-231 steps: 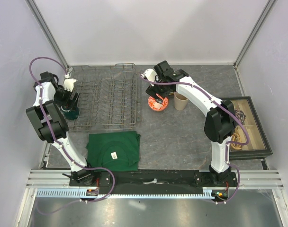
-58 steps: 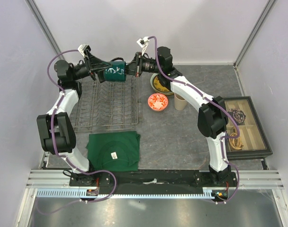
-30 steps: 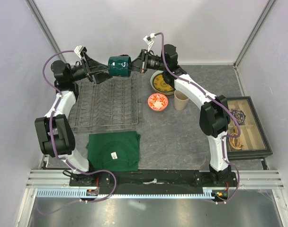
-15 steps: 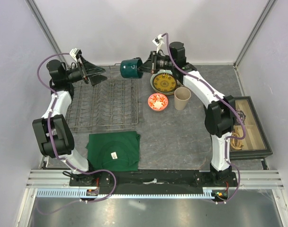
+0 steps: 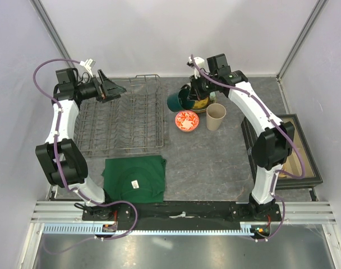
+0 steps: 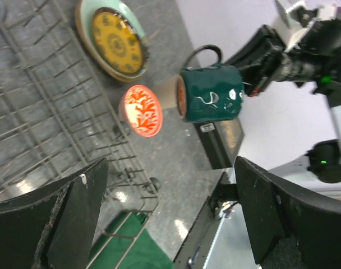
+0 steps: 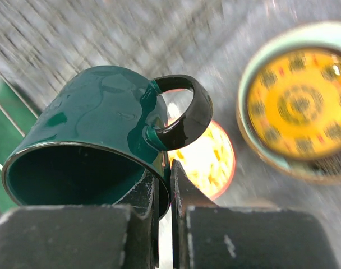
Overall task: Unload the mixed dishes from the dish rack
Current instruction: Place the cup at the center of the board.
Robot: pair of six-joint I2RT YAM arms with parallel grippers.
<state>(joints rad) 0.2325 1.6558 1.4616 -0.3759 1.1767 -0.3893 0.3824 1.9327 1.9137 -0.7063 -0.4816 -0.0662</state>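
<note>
Dark green mug (image 5: pixel 174 102) is hanging in my right gripper (image 7: pixel 164 175), which is pinching the rim wall, one finger inside and one outside. It is lying on its side, long axis running 9 to 3 o'clock from above, mouth away from the dish rack (image 5: pixel 123 120). It is hovering off the rack, at 12 o'clock of the small red-and-white bowl (image 5: pixel 187 120) and 9 o'clock of the yellow-and-dark patterned plate (image 6: pixel 116 47). I'm judging it needs righting before touchdown. My left gripper (image 5: pixel 115 88) is gaping over the rack, holding nothing, well apart at 9 o'clock. White swirls on the mug aren't letters, and the tag on the folded cloth (image 5: pixel 134 178) is too small to read.
</note>
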